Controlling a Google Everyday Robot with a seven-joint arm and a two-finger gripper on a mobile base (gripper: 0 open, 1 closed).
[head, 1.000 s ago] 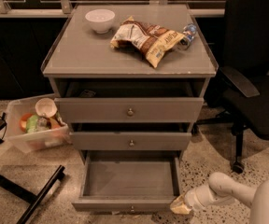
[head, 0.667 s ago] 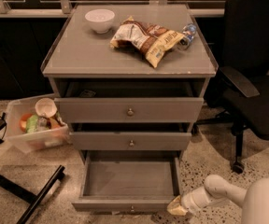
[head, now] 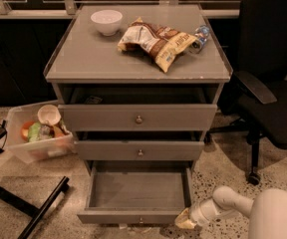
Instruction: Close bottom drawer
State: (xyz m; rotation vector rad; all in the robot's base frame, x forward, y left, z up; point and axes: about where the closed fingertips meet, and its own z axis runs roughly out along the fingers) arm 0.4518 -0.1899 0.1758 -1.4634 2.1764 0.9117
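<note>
Moved since earlier: the claw [head: 183, 219] was brought slightly leftward, closer to the right end of the bottom drawer's front
Unchanged since earlier: the bottom drawer [head: 138, 195] was still pulled out, though slightly less than before, its plain grey interior exposed
Claw position: held low by the floor, at the front right corner of the drawer; whether it was touching or just short could not be judged
Claw state: whether open or closed could not be told
Drawer location: lowest of three in the cabinet, under the middle drawer [head: 139, 151], with its knob [head: 141, 220] on the front panel
Meaning for the task: the approach was judged nearly finished, while the closing itself was only just started
Next requirement: a push on the front toward the cabinet was judged to be needed, better applied nearer the knob than the corner, so that the drawer would not be skewed
</note>
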